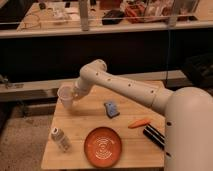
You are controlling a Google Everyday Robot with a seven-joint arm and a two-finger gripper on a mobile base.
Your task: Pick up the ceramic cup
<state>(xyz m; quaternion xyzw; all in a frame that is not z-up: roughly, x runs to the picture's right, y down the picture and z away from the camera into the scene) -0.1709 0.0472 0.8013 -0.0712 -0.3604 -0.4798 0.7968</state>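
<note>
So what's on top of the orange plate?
Only white rings show on the orange plate; the table beneath it is covered. The tool is by the ceramic cup, far left.

A robotics lab is showing here: cluttered benches (115,21) standing behind the worktop (80,127), the end effector (73,96) hanging at its far edge.

My hand (72,97) is at the bench's (75,127) far left corner, against the ceramic cup (65,96); my wrist covers most of it. Cannot tell whether the cup's base touches the bench. My arm housing (190,130), cut off by the right and bottom edges, hides the bench's near right corner and one end of a black object (153,135). Blue item (111,108): unidentifiable. White bottle (60,139): label illegible.
</note>
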